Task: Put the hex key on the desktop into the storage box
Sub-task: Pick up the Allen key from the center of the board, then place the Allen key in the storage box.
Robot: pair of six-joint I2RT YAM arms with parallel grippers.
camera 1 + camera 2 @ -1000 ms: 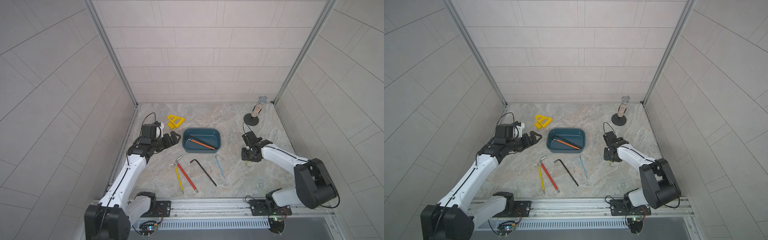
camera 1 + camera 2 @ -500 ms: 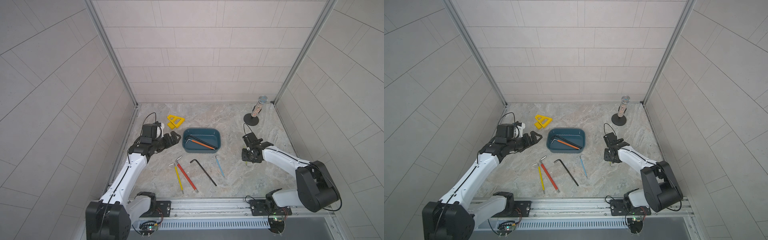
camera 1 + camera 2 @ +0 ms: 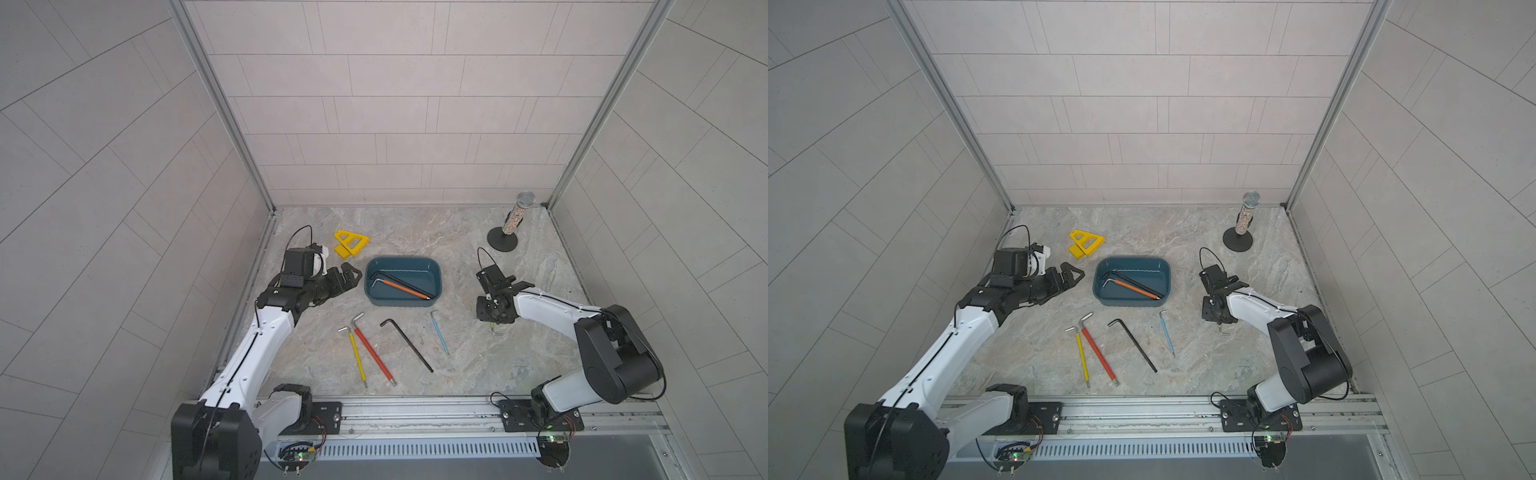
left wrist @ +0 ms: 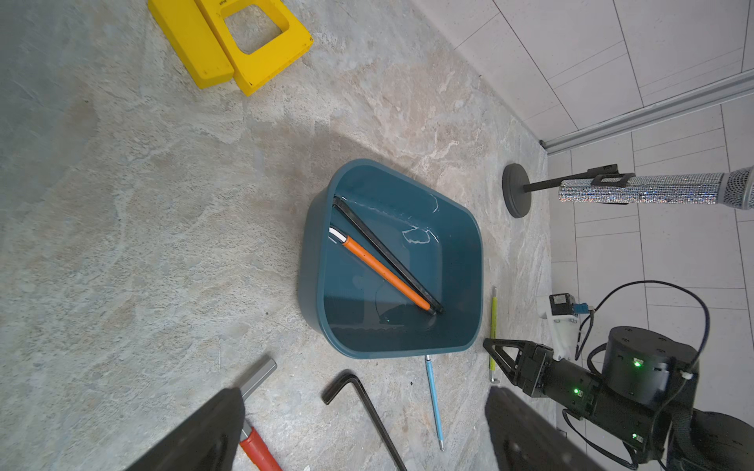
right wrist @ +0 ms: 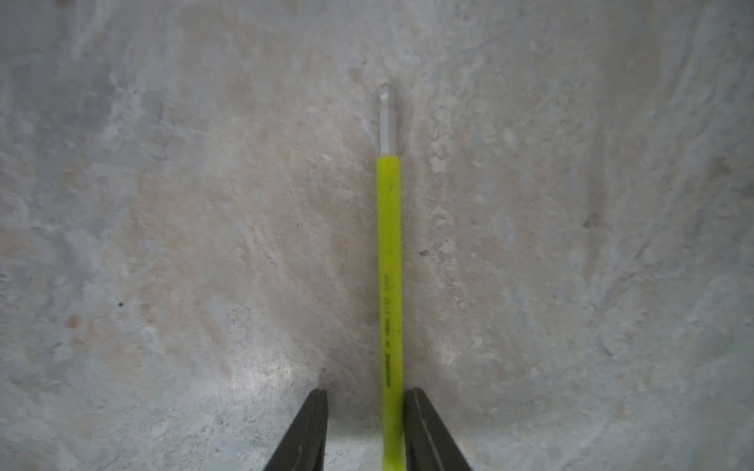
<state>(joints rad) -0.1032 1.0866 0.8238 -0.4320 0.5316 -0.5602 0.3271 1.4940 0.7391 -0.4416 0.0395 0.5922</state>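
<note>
Right pincer (image 5: 366,392) narrowed, lime hex key (image 5: 390,265) between

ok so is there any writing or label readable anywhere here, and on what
lime hex key: dark print runs along its sleeve, too blurred to read.
yellow piece: a tiny mark at its edge, too small to read.
No other text shows in any view.
</note>
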